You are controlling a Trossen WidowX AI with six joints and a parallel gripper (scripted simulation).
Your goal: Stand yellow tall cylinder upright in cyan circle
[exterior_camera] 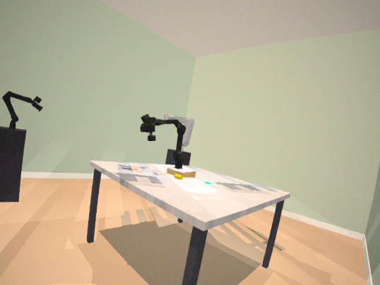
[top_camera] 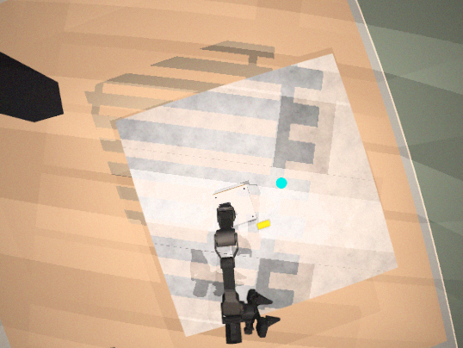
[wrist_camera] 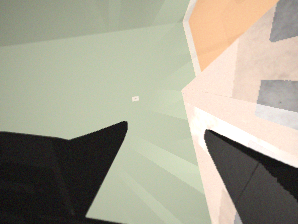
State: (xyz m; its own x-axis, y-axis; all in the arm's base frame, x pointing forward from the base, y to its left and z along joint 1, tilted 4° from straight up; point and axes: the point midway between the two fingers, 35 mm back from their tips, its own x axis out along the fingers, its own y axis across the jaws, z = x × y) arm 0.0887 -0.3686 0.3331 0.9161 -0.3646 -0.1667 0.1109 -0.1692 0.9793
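Note:
The yellow cylinder lies on its side on the table, close to the arm's base plate. The flat cyan circle lies on the table apart from the cylinder, above it in the top view, with nothing on it. My gripper is open, its two fingers wide apart with nothing between them. It is held high, well away from the cylinder and the circle, toward the bottom of the top view. Neither the cylinder nor the circle shows in the wrist view.
The arm's base plate stands on the pale table, right beside the cylinder. In the exterior view another black arm stands on a dark cabinet at left, and a pale arm stands behind mine.

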